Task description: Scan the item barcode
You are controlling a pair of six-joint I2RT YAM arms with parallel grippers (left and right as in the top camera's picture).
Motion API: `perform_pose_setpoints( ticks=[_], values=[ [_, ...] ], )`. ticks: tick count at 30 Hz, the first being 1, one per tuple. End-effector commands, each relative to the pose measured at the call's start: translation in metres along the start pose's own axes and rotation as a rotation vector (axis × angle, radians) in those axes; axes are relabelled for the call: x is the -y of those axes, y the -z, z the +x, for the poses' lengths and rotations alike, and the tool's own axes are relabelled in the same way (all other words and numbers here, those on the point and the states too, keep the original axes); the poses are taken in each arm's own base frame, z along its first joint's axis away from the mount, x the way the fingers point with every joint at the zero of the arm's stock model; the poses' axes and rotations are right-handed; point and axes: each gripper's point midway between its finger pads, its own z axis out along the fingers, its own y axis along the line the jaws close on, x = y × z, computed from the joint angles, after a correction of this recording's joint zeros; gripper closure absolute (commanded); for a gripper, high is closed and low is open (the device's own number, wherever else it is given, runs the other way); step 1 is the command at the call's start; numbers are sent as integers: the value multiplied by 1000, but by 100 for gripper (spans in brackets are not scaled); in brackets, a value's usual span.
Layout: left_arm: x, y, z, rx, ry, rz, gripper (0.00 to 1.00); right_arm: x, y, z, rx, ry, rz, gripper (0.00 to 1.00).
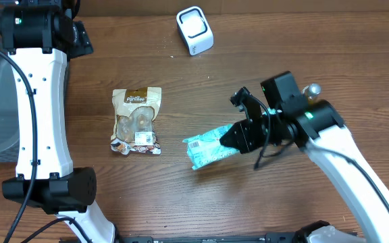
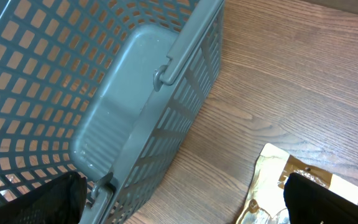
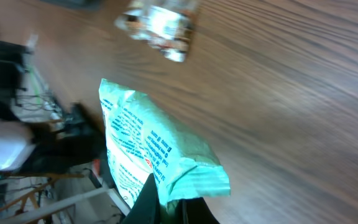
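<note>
While the right fingers (image 1: 235, 137) clench one end of the teal packet (image 1: 206, 147) above the middle of the bench (image 1: 329, 40), the scan looks not yet done. Next, I'd judge, its barcode must face the white scanner (image 1: 195, 30) near the far edge. The left fingers (image 2: 331, 199) hang spread and empty.

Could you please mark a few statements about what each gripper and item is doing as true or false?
1. The right gripper is shut on the teal plastic packet. True.
2. The white box-shaped scanner sits inside the grey mesh basket. False: it stands on the wooden table.
3. The brown snack pouch lies flat on the table, apart from the packet. True.
4. The left gripper grips the pouch. False: it is open, holding nothing.
</note>
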Motion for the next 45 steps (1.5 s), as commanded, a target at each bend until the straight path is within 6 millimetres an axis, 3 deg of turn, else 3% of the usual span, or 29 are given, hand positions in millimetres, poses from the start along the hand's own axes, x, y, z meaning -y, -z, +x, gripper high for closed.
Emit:
perform_pose_setpoints(
  ticks=[1, 6, 10, 28, 32, 40, 45],
  values=[
    [2, 7, -4, 21, -12, 15, 0, -36, 21, 2, 54, -35, -109, 96],
    [2, 7, -4, 21, -12, 15, 0, -80, 46, 10, 70, -99, -299, 96],
    [2, 7, -4, 21, -12, 15, 1, -97, 58, 14, 75, -100, -367, 96],
    [1, 7, -4, 21, -11, 15, 0, -95, 60, 10, 115, -69, -339, 96],
    [2, 7, -4, 21, -12, 15, 1, -77, 56, 4, 150, -82, -229, 96],
    [1, 7, -4, 21, -11, 15, 1, -3, 53, -16, 261, -131, 173, 96],
    [2, 7, -4, 21, -12, 15, 1, 15, 35, -20, 207, -164, 209, 96]
  ],
)
